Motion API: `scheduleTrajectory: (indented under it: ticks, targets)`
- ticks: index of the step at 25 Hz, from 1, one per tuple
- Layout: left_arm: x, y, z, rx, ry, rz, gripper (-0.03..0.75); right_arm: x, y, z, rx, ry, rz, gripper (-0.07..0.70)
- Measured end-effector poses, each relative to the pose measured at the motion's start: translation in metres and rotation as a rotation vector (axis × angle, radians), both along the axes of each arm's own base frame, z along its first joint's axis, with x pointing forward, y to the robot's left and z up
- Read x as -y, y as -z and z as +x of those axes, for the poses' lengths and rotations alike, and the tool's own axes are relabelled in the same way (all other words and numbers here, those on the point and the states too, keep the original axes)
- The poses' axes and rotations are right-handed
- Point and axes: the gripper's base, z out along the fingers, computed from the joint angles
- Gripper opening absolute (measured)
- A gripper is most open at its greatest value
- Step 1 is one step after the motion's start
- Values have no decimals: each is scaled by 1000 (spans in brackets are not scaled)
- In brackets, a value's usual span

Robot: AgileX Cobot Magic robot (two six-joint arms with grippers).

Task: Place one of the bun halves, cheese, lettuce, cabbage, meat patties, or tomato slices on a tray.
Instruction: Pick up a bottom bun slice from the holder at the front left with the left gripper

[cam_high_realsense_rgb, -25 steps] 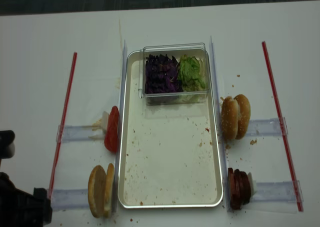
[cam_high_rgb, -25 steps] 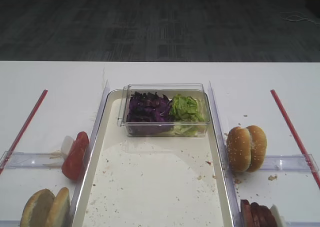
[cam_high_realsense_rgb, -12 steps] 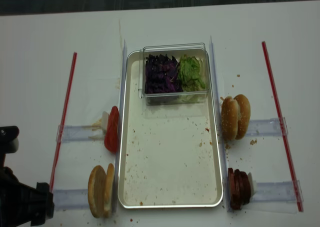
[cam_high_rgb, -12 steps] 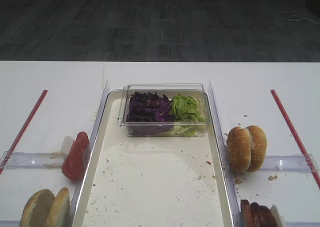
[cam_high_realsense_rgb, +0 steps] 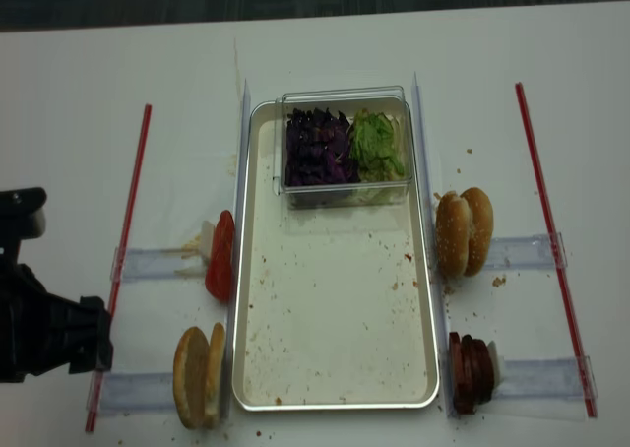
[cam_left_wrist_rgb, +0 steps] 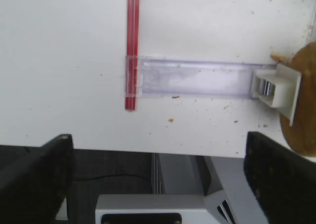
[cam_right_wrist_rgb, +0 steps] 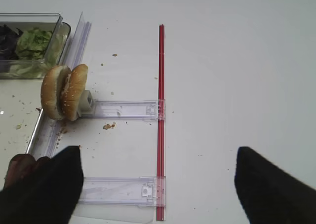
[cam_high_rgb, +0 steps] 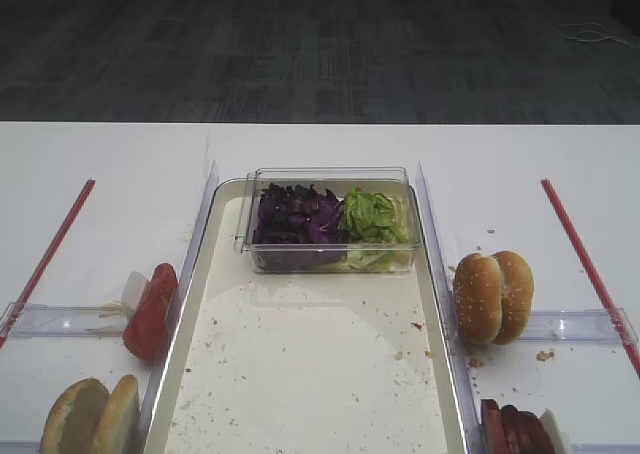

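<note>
The cream-white tray [cam_high_realsense_rgb: 335,299] lies mid-table, bare but for crumbs and a clear box holding purple cabbage [cam_high_realsense_rgb: 317,147] and green lettuce [cam_high_realsense_rgb: 377,144]. Two plain bun halves [cam_high_realsense_rgb: 199,375] stand on edge left of the tray, near the front. A tomato slice [cam_high_realsense_rgb: 220,255] stands behind them. Meat patties [cam_high_realsense_rgb: 471,370] stand at the front right. No cheese shows. My left gripper [cam_left_wrist_rgb: 158,184] hangs open and empty over the table's front edge, with a tan bun [cam_left_wrist_rgb: 303,100] to its right. My right gripper [cam_right_wrist_rgb: 158,189] is open and empty above the table, right of the patties [cam_right_wrist_rgb: 19,165].
Sesame-seeded bun halves [cam_high_realsense_rgb: 465,231] stand right of the tray. Red strips [cam_high_realsense_rgb: 126,240] [cam_high_realsense_rgb: 551,240] run along both sides, with clear plastic holder rails [cam_left_wrist_rgb: 197,78] [cam_right_wrist_rgb: 123,109] across them. The left arm's black body [cam_high_realsense_rgb: 49,329] sits at the far left.
In the overhead view the left arm has risen from the bottom-left corner and come further onto the table. The food and tray have not moved.
</note>
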Motion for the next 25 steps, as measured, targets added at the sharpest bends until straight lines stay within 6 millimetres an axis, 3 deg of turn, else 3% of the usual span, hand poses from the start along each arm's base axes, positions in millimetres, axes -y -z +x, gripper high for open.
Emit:
scheduleTrajectory:
  ticks: [6, 10, 25]
  targets:
    - [2, -4, 4, 16, -18, -28, 670, 0, 0, 0, 0, 0, 0, 650]
    - [16, -5, 5, 18, -18, -117, 670, 0, 0, 0, 0, 0, 0, 650]
    - [119, -19, 1, 64, 86, -122, 670, 0, 0, 0, 0, 0, 0, 650]
